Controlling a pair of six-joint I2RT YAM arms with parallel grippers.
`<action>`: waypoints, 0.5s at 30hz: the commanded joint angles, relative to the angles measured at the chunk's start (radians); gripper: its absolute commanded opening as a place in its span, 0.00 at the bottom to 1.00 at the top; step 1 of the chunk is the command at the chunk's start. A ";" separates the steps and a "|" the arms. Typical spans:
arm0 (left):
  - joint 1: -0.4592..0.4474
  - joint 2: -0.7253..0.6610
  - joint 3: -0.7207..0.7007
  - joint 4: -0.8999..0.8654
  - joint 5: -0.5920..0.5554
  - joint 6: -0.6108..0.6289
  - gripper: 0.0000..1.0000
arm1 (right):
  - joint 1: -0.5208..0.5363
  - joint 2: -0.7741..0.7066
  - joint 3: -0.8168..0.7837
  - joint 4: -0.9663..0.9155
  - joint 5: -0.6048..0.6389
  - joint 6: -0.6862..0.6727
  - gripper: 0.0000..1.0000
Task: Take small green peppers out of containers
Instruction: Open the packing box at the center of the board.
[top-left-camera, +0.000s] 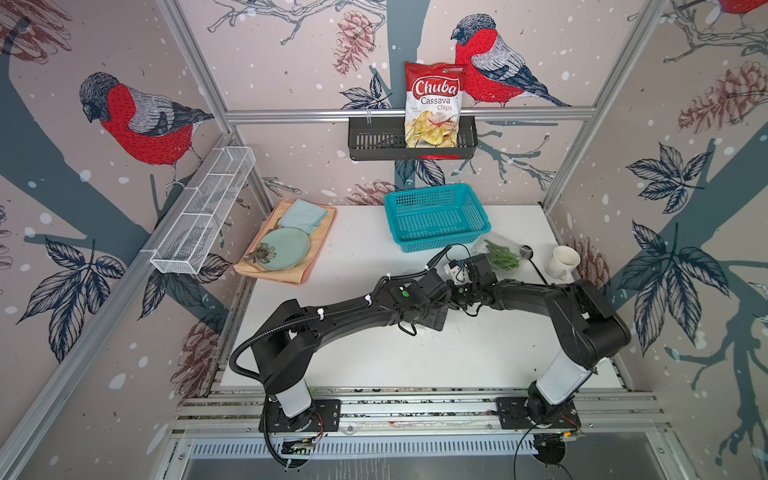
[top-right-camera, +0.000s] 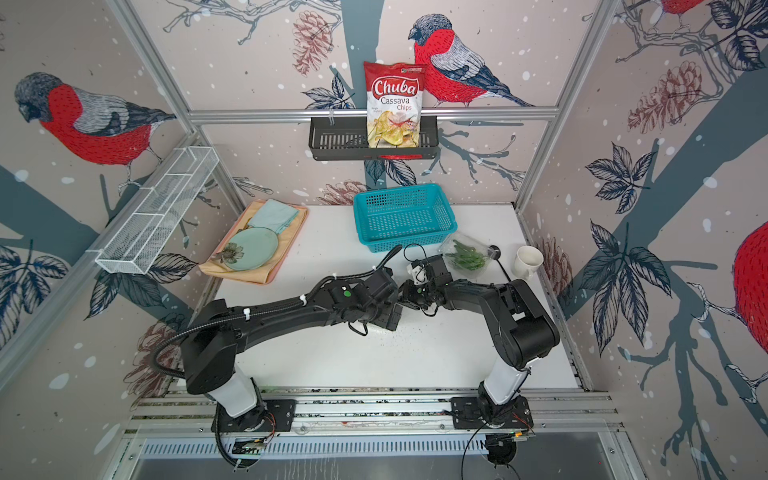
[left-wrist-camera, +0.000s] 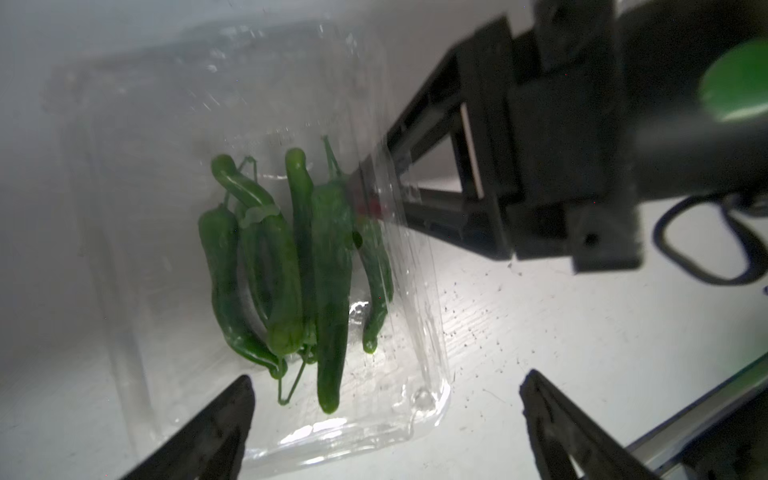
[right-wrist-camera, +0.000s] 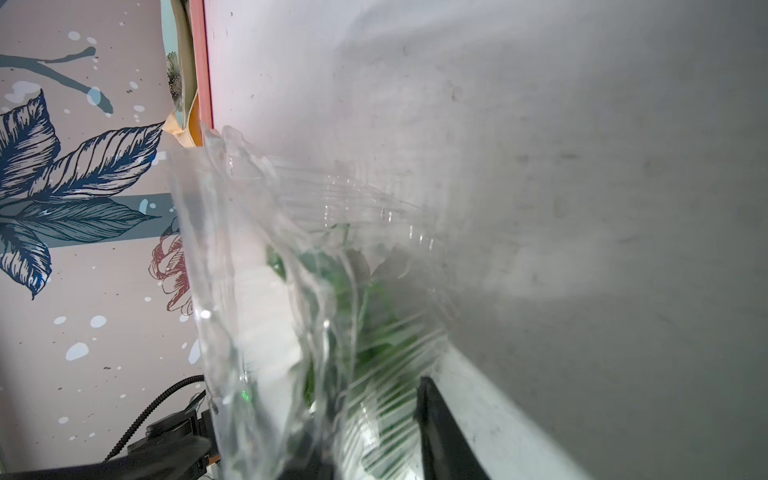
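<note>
Left claw (left-wrist-camera: 388, 378) spread wide, empty, hovering just over near container (left-wrist-camera: 419, 399) on table (left-wrist-camera: 582, 332); right claw (left-wrist-camera: 365, 195) part open around that container's thin side wall. Six or so peppers (left-wrist-camera: 328, 270) all inside it. Second container (top-left-camera: 494, 243) beside teal basket (top-left-camera: 436, 216), more peppers (top-left-camera: 500, 257) in it. No pepper seen loose on table, so task looks barely begun. Room: wrists crowd each other mid-table; second container hemmed between basket and mug (top-left-camera: 563, 259), near table's right edge; front of table open
</note>
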 joint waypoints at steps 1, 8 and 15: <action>-0.005 0.008 -0.024 -0.008 -0.096 -0.077 0.97 | 0.000 -0.001 0.004 -0.004 -0.022 -0.002 0.31; -0.005 0.048 0.037 -0.107 -0.319 -0.126 0.97 | 0.013 -0.011 -0.006 -0.013 -0.013 -0.006 0.30; -0.018 0.083 0.081 -0.137 -0.407 -0.139 0.96 | 0.040 0.004 -0.004 -0.035 -0.005 -0.028 0.30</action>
